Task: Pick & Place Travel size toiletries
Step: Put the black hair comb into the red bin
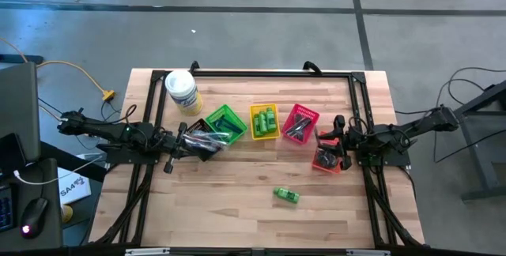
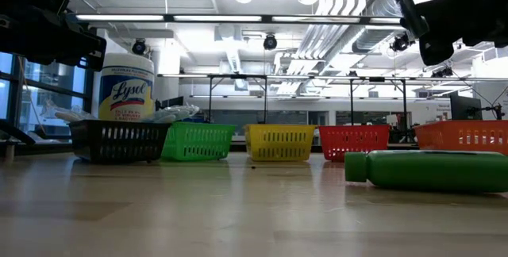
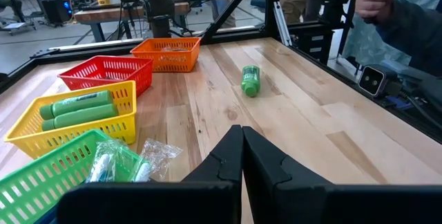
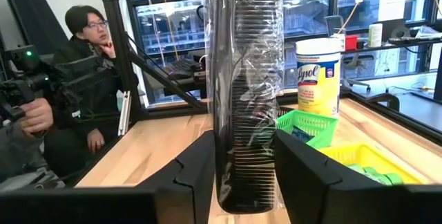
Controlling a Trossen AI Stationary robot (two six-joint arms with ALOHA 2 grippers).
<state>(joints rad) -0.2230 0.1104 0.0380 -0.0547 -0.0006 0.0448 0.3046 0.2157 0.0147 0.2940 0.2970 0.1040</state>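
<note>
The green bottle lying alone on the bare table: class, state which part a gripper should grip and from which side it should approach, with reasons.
Grip the green bottle across the middle of its round body, coming straight down from above. It lies on its side on the table with open space all round, so fingers can straddle its narrow width; gripping along its length would probably be too wide.

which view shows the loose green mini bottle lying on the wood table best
The left wrist view: the loose green mini bottle lies whole and unobstructed on the bare wood, cap visible. The low view shows it big but side-on and cut off at the picture's edge. The high view shows it tiny. The right wrist view does not show it.
</note>
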